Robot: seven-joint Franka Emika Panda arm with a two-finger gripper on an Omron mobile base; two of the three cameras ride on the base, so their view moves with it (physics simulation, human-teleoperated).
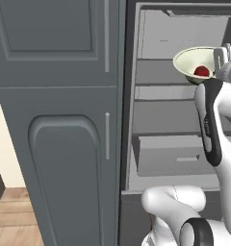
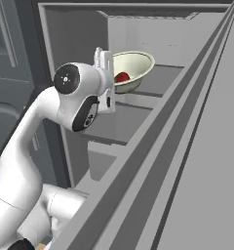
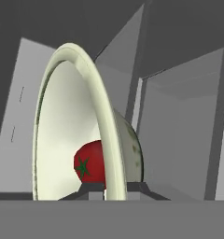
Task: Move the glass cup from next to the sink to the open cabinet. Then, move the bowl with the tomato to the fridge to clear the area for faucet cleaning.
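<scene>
The cream-white bowl (image 1: 190,61) hangs tilted inside the open fridge (image 1: 165,108), just above an upper shelf. The red tomato (image 1: 202,71) lies in it. My gripper (image 1: 217,61) is shut on the bowl's near rim, one finger inside and one outside. In the right base view, the bowl (image 2: 136,66) with the tomato (image 2: 122,77) sits just past my gripper (image 2: 110,71). The hand view looks edge-on along the bowl (image 3: 67,121), with the tomato (image 3: 88,165) low inside it and my gripper (image 3: 115,187) pinching the rim. The glass cup, sink, faucet and open cabinet are out of view.
The fridge has light grey shelves and a drawer (image 1: 171,154) below the bowl. Its open door (image 2: 187,171) stands close on the right. Tall dark grey panelled cabinets (image 1: 59,120) with slim handles stand to the left, above a wooden floor (image 1: 14,216).
</scene>
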